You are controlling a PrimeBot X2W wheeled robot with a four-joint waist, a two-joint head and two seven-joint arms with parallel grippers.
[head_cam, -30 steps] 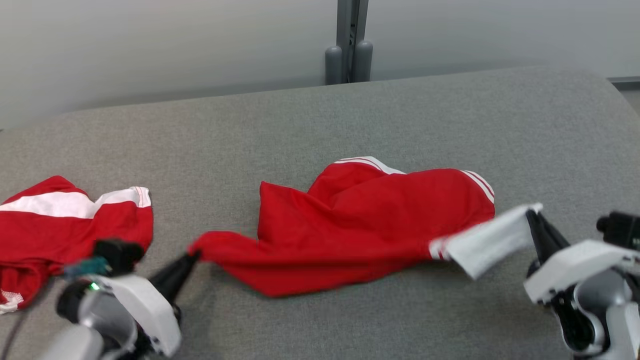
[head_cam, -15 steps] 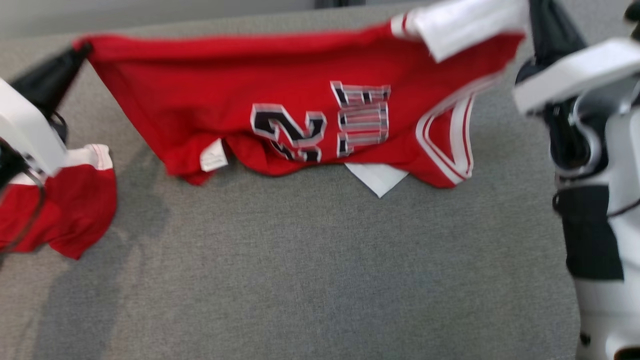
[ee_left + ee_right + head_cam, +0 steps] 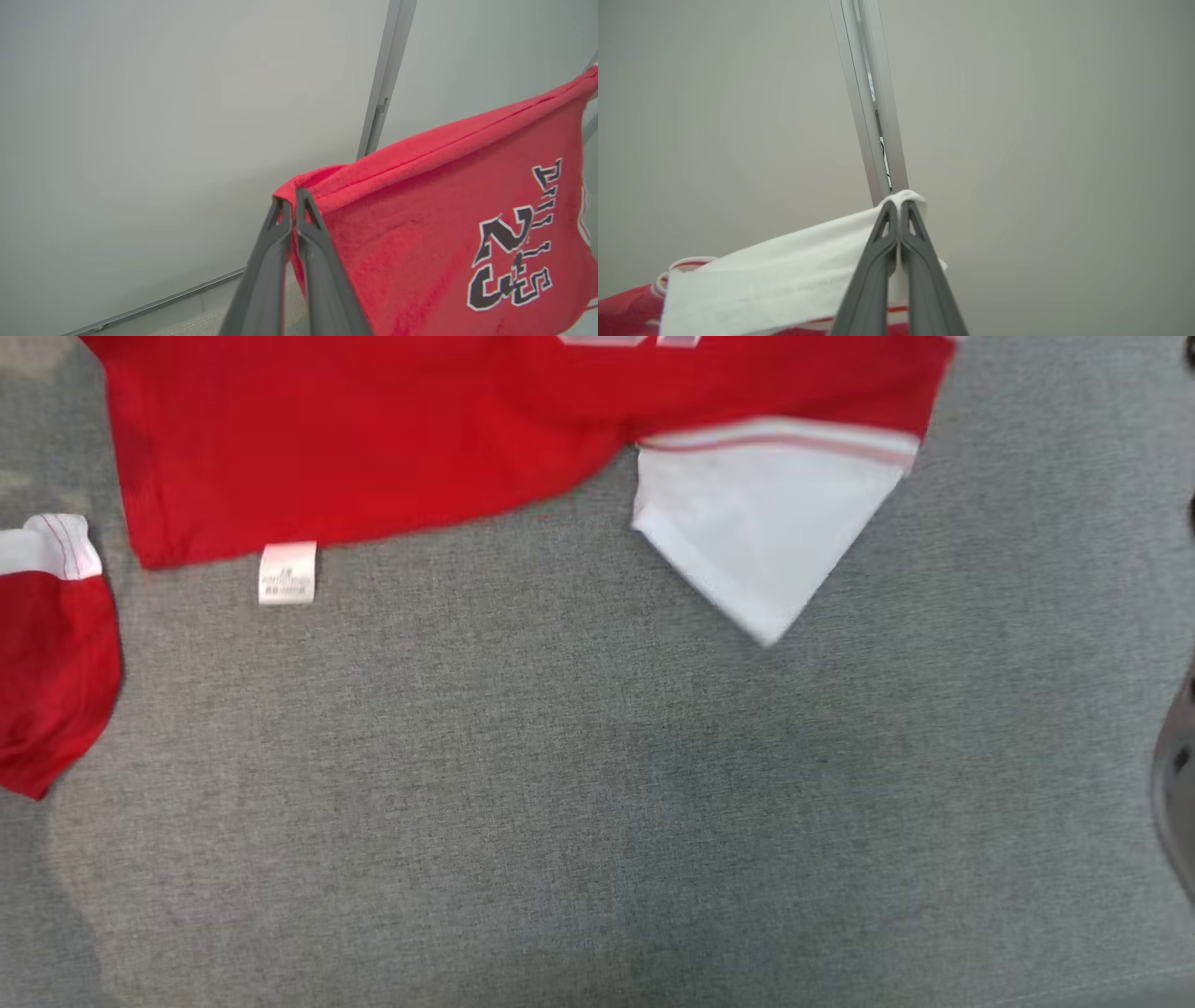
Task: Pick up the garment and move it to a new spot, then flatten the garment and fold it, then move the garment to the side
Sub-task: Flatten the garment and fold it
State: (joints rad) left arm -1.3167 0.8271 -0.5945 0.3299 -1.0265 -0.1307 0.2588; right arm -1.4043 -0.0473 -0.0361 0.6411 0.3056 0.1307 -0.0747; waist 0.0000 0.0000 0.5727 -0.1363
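A robotics test bay, by every sign: a broad work surface covered in grey woven fabric (image 3: 597,803) serves as the stage. A red sports jersey with a white sleeve (image 3: 373,448) hangs above the surface, and a second red-and-white garment (image 3: 47,653) lies on its left side. Beyond the surface stand plain pale grey wall panels (image 3: 140,116), joined by a bare aluminium framing post (image 3: 873,116), the look of a purpose-built enclosure.

At frame centre, the right gripper (image 3: 896,212) clamps the garment's white sleeve (image 3: 775,284), with a grey vertical post (image 3: 871,98) behind.
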